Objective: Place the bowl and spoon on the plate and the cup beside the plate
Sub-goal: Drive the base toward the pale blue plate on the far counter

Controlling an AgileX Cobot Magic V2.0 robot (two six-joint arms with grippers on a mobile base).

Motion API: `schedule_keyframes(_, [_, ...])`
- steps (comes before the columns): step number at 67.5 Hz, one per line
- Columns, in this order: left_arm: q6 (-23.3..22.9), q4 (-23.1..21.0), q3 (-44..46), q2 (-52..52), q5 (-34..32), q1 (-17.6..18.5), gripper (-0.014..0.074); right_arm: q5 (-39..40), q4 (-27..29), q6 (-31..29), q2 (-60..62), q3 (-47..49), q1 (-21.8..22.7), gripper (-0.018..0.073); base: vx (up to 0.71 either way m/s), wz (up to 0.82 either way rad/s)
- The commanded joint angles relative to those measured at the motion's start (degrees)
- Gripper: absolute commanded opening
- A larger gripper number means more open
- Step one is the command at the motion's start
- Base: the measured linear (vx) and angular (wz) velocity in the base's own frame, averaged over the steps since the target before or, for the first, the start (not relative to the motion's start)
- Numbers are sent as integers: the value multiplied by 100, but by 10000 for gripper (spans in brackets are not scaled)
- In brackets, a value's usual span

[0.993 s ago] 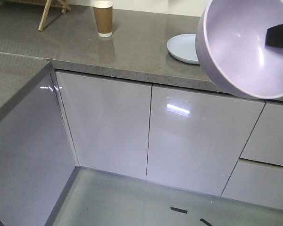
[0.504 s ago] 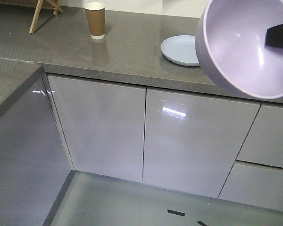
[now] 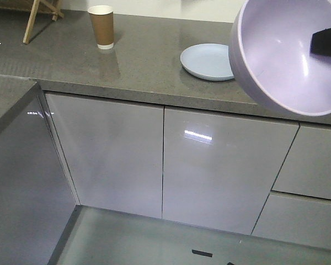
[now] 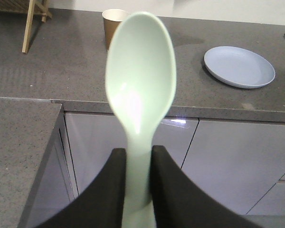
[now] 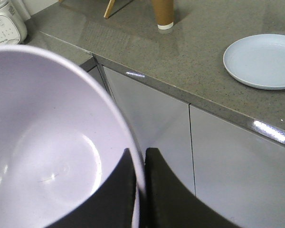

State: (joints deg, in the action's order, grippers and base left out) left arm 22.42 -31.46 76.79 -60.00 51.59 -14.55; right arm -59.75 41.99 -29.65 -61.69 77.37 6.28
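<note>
Left pincer (image 4: 138,156): two matte black fingers (image 4: 109,190), smooth, outer edges curved, narrowing twd tips. Right pincer (image 5: 140,154): same black curved pair, plain surfaces. Front view shows just one black squared finger end (image 3: 326,41).

This is a kitchen. A grey speckled, stone-look tabletop (image 3: 149,66) runs along a pale wall (image 3: 154,6) and turns a corner at the left, making an L-shaped run. Under it stand glossy, pale, handleless cabinet doors (image 3: 110,154), with stacked drawer fronts (image 3: 309,165) at the right, all down to a grey floor (image 3: 154,243). A white countertop appliance (image 5: 4,21) with a button panel sits at the far corner in the right wrist view, and the legs of a wooden stand (image 3: 36,16) rest at the back. The things about are tableware: a brown paper cup (image 3: 102,26), a pale blue plate (image 3: 207,62), a lavender bowl (image 3: 281,61) and a mint-green spoon (image 4: 140,80).
</note>
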Motion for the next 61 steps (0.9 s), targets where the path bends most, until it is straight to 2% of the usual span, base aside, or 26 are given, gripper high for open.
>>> schedule_keyframes(1, [1,-223,128,87,-411,8,-6,260,276,-34,82,185,28,-6,5,-5])
schedule_keyframes(61, [1,-223,128,87,-411,8,-6,241,276,-34,82,185,28,-6,9,1])
